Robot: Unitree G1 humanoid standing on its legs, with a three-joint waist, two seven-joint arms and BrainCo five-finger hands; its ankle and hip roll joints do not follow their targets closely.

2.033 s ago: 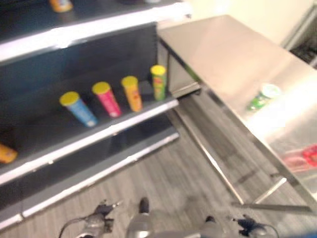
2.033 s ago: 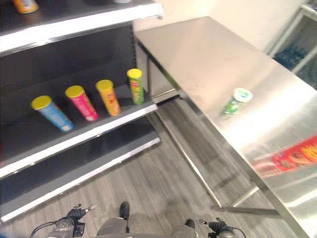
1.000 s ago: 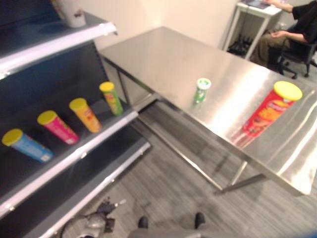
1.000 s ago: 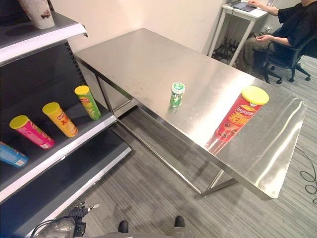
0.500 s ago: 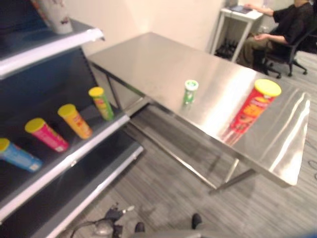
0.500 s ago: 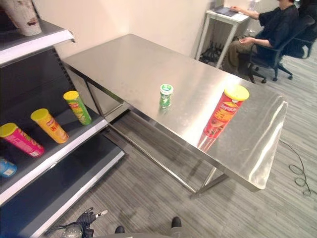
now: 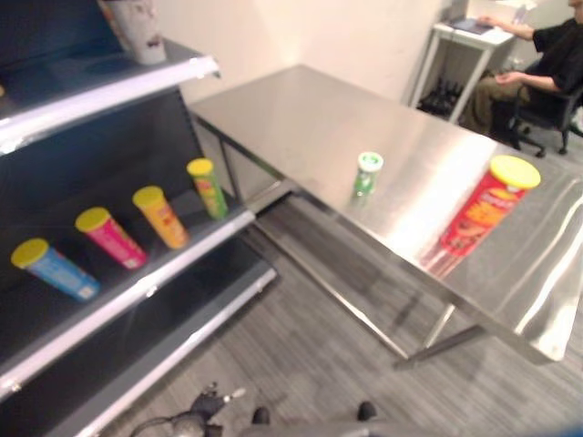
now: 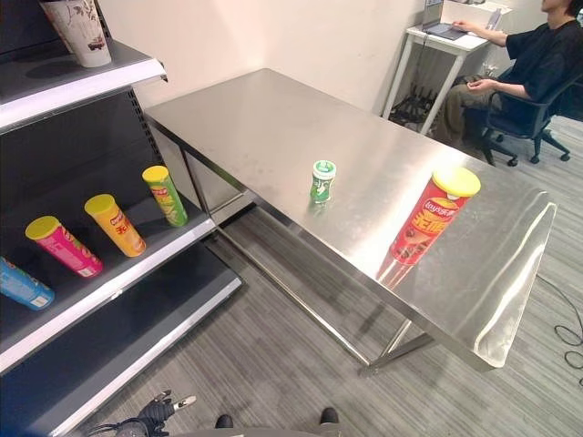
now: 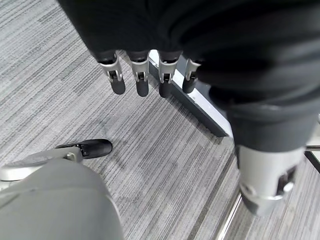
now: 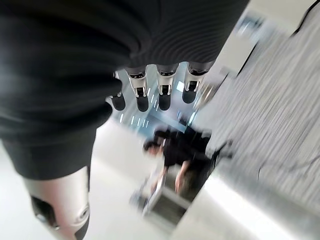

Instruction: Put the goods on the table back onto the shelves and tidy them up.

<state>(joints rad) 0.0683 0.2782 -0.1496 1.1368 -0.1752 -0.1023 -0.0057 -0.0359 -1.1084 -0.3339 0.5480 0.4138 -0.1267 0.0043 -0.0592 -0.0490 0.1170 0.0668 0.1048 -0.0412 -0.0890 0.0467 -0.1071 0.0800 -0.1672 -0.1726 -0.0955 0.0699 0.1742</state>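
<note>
We see a steel table (image 8: 273, 118) standing beside a dark shelf unit (image 8: 109, 291). On the table stand two goods, well apart: a small green can (image 8: 322, 180) near the middle and a tall red tube with a yellow lid (image 8: 434, 215) toward the right end. On the middle shelf (image 8: 173, 244) four tubes with yellow lids stand in a row: blue (image 7: 55, 269), pink (image 8: 64, 246), orange (image 8: 115, 224) and green (image 8: 165, 195). On the top shelf (image 8: 91, 84) stands a white cup (image 8: 77, 29). The floor (image 8: 291, 364) is grey carpet.
</note>
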